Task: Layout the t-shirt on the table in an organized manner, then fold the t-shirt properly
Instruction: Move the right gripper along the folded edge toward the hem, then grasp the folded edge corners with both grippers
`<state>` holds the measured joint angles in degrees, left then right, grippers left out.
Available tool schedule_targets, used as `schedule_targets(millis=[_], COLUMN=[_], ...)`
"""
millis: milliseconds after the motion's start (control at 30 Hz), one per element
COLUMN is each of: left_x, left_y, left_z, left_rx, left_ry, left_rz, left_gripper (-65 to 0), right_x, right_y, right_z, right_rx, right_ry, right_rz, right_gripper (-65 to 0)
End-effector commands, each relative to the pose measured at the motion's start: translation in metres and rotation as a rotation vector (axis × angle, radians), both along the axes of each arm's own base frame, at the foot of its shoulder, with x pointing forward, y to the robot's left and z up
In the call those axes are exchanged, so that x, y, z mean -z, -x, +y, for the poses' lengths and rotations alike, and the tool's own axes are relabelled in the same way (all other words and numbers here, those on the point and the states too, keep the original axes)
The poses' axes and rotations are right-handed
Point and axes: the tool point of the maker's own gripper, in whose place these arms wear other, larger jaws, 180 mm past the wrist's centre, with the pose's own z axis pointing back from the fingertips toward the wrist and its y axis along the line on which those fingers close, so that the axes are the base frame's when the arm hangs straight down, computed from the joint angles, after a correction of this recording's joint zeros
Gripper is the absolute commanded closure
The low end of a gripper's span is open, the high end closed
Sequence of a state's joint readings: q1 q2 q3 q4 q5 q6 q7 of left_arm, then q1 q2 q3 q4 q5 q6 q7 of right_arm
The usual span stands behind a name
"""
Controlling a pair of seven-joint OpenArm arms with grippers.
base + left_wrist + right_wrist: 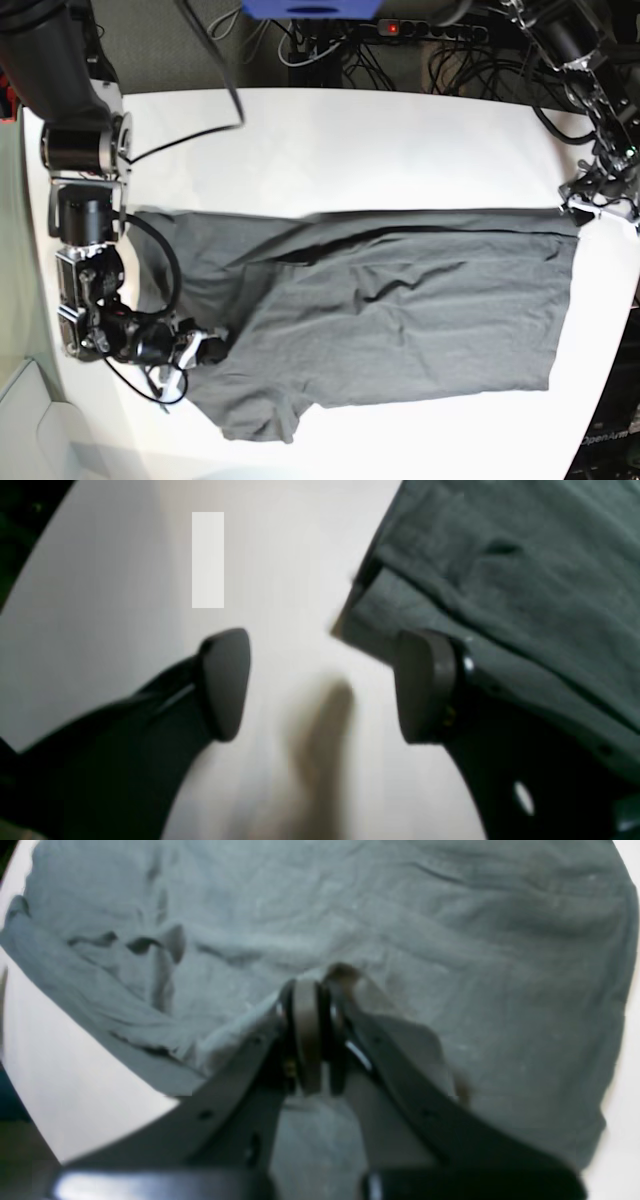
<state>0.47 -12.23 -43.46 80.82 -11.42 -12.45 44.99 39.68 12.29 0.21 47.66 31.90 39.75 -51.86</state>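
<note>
White bench (380,140) has the t-shirt (400,320) lying long-axis left-right; right hand (312,1005) clenched on its left end, left hand (320,685) released beside the far-right corner.

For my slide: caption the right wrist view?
Right gripper shut, pinching the wrinkled dark charcoal-grey t-shirt on the white table.

Both wrist views are showing blur. In the right wrist view, the right hand (314,1040) is covering the t-shirt (350,930) fold it pinches. In the base view, the left hand (598,200) is appearing too small to judge. Frame edges are cropping the desk (125,580).
</note>
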Motion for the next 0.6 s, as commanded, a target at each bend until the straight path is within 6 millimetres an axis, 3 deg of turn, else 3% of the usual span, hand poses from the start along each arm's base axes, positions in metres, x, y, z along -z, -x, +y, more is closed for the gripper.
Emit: schedule_targets(millis=[0,167,233,333,467,567], left_x=[-0.019,-0.021,-0.021,-0.02,-0.016,-0.02], left_y=[-0.009,-0.01,-0.01,-0.01,-0.011,-0.014], left_z=[0.008,0.008,0.008,0.007,-0.001,-0.002], left_rx=[0.003,0.004,0.004,0.004,0.005,0.01], left_ry=[-0.036,-0.039,-0.039,-0.035,-0.017,-0.026], left_rz=[-0.052,-0.055,-0.055,-0.056,-0.059,-0.076], left_gripper=[-43.8,-43.8,-43.9,-44.6,-54.3,-60.3], right_x=[-0.025,-0.018,-0.014,-0.005,0.008,0.007], right_y=[-0.015,-0.018,-0.016,-0.009,0.004,0.012], right_z=[0.0,-0.005,-0.005,-0.014,-0.021,-0.019], right_rx=[0.012,0.045,0.047,0.042,0.036,0.026], right_ry=[-0.032,-0.067,-0.067,-0.034,-0.008,0.006], right_rz=[-0.07,-0.061,-0.049,-0.013,0.022,-0.005], right_gripper=[0.0,-0.1,-3.6,-15.7,-38.5,-47.8])
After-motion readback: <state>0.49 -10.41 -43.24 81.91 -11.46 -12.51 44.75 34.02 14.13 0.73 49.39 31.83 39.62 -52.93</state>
